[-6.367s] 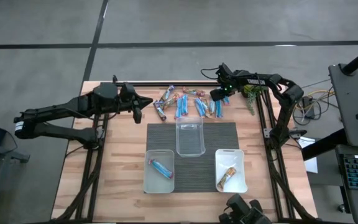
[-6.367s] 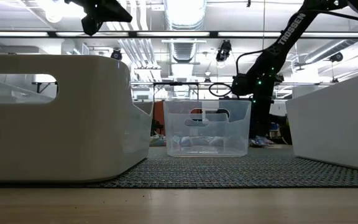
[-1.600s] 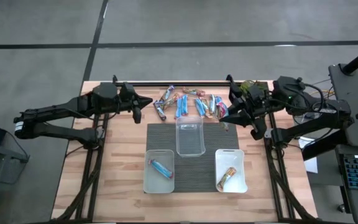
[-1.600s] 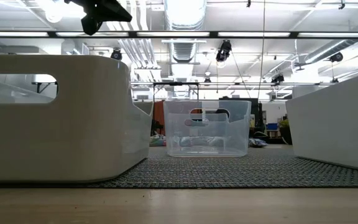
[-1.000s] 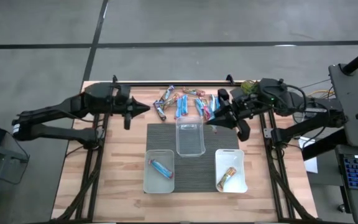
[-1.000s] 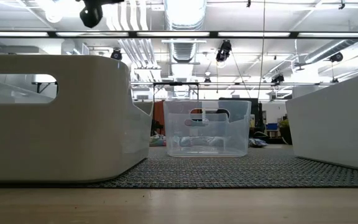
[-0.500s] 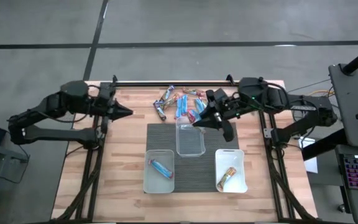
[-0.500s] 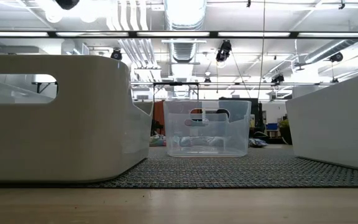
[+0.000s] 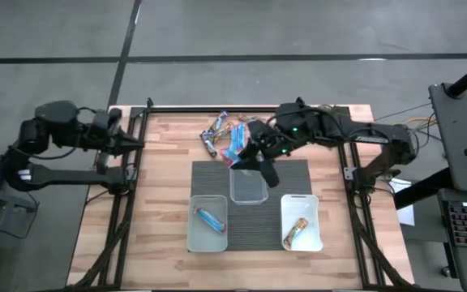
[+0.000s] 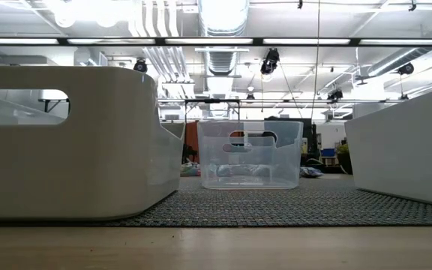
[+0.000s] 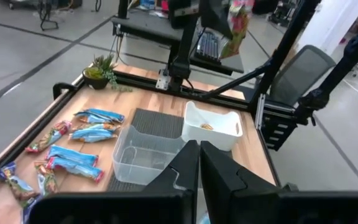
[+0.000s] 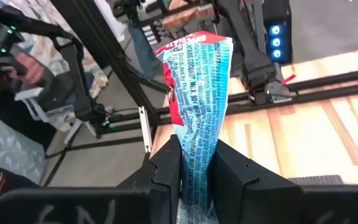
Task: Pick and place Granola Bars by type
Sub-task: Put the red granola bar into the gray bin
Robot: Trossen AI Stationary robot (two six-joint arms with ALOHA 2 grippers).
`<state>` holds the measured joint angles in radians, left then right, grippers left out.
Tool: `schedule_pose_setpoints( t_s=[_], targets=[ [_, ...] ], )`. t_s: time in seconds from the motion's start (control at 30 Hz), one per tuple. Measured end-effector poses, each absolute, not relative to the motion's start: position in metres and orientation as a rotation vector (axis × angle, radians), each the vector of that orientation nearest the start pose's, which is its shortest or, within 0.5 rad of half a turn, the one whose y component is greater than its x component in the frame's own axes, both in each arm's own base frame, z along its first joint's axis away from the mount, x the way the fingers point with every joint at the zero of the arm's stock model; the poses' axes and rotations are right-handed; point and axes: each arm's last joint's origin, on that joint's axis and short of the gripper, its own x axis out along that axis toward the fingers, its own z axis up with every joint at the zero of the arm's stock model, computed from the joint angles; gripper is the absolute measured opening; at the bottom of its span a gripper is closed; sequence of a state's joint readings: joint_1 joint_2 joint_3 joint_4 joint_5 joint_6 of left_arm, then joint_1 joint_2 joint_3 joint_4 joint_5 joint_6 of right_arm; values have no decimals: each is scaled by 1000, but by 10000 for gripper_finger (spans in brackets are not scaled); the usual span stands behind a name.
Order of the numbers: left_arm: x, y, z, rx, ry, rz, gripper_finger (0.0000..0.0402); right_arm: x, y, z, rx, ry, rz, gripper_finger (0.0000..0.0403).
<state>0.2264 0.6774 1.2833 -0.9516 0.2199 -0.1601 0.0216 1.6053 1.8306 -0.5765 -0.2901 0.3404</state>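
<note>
— Right hand (image 9: pixel 251 152)?
— Out over the desk (image 9: pixel 156 211) now, above the far rim of the middle clear tub (image 9: pixel 249 191). Half a second back, a little farther right; six seconds back, at the far right end of the pile.
— Grip?
— Clamped on a blue bar (image 12: pixel 197 93), wrapper standing up from between the fingers (image 12: pixel 166 168) in the right wrist view. Seen from above, bar hanging just beside the pile, at the tub's far left corner.
— Left hand (image 9: pixel 136 143)?
— Fingers pressed together, nothing between them. Pulled back to the desk's left edge; earlier reaching in toward the left end of the pile.
— Remaining Granola Bars (image 9: pixel 225 130)?
— Loose along the far side of the desk, beyond the grey mat (image 9: pixel 298 174), mostly blue. Unchanged in spread, as far as can be told.
— Tubs?
— Same as before. Near left tub (image 9: pixel 194 235) with one blue-wrapped bar (image 9: pixel 211 217), near right tub (image 9: pixel 313 212) with one orange bar (image 9: pixel 297 229), middle one without any bar showing.
— Low view?
— Tubs only; neither arm in sight now, unlike the dark arm at top left a second ago.
</note>
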Motion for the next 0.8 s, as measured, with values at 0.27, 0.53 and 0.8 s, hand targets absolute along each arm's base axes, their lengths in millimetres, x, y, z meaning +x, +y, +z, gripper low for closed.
schedule_pose_setpoints(
  t_s=[0.27,0.53,0.8],
  targets=[
    [69,9,425,-233,355,34,0,369,16,444,373,488,235,59],
    [69,9,425,-231,354,34,0,389,17,438,376,515,239,59],
    [67,9,425,-229,351,33,0,402,18,423,385,588,242,59]
  ],
)
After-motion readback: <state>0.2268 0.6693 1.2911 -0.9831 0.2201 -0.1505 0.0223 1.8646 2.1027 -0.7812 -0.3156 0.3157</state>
